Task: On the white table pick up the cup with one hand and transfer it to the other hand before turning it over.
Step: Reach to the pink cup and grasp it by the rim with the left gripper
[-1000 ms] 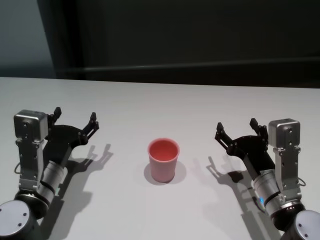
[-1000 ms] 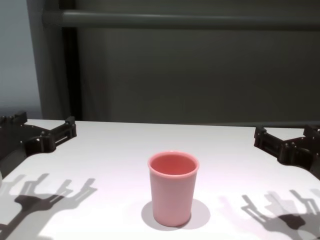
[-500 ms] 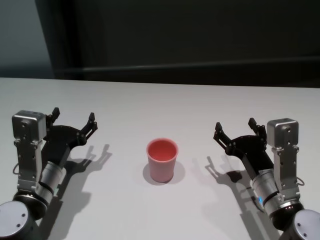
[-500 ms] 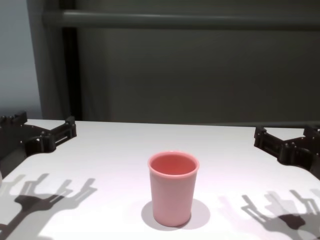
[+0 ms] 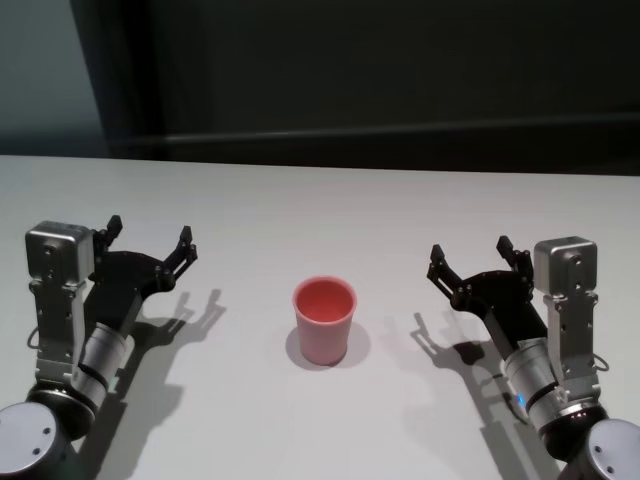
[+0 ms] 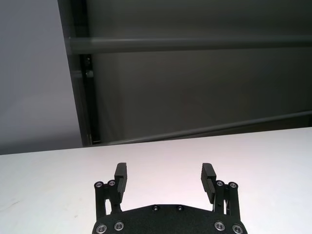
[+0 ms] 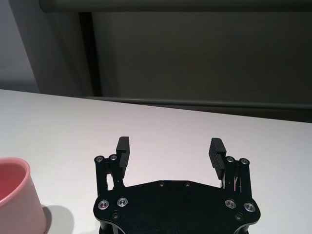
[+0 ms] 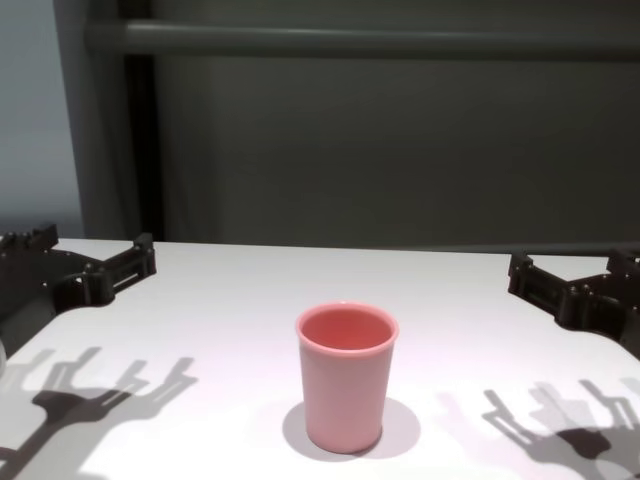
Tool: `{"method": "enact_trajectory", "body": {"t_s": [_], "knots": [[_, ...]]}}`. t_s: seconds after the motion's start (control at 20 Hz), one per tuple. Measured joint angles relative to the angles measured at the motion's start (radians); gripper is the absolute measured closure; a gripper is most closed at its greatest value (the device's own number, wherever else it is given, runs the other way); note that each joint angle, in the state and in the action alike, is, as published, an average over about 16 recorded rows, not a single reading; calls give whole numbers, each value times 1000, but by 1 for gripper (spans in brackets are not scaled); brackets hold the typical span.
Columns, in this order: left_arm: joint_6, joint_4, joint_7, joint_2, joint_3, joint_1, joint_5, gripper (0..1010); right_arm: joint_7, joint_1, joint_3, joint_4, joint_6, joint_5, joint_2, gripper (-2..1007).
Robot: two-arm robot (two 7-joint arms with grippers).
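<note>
The cup (image 5: 324, 321) stands upright, mouth up, mid-table (image 5: 320, 210); left gripper (image 5: 148, 240) and right gripper (image 5: 472, 258) hover well to either side, jaws apart, empty, pointing forward

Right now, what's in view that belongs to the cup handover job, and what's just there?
Job:
- cup, upright, mid-table
- white table
- left gripper, open, apart from the cup
- right gripper, open, apart from the cup

Not part of it:
- dark wall behind the table
- grey rail on that wall
</note>
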Motion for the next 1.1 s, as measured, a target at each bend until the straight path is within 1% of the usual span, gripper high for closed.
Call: {"method": "enact_trajectory", "body": {"t_s": [0.15,0.3,0.5,0.75,1.1], "knots": [[0,-7,-20,6,-2,-1,4,9,0,0,0,0,0,0,0,3],[3,-19,-49,18,-3,-4,13,9,0,0,0,0,0,0,0,3],[15,-42,-98,46,-1,-13,28,9,0,0,0,0,0,0,0,3],[43,-78,-164,94,6,-32,47,9,0,0,0,0,0,0,0,3],[96,-126,-259,179,27,-76,68,9,0,0,0,0,0,0,0,3]]}}
